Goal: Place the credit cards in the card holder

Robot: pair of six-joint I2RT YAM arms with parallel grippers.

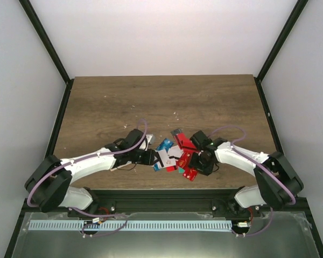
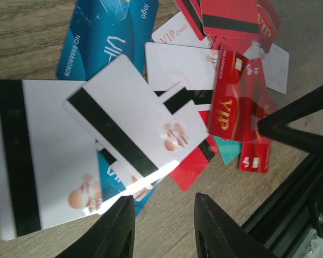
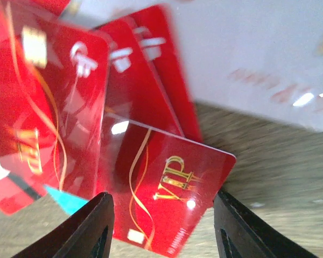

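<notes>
Hovering low: left fingers point(image 2: 116, 231) half-open, empty; right fingers point(image 3: 97, 226) astride red card point(image 3: 167, 199), grip unclear.

1. The top view is bright and even, with light from above; the white walls point(image 1: 167, 32) are nearly washed out, and the table point(image 1: 167, 97) shows its grain clearly.
2. My arms throw only short, soft shadows on the wood beside the credit cards point(image 1: 175, 156).
3. My left wrist view is sharp; a strong glare strip lies just under the tilted white card point(image 2: 134, 113), and my left fingers point(image 2: 116, 231) are dark and soft.
4. My right wrist view is blurred nearly everywhere; the red card point(image 3: 167, 199) carries small glare spots, and my right fingers point(image 3: 94, 231) are out of focus.
</notes>
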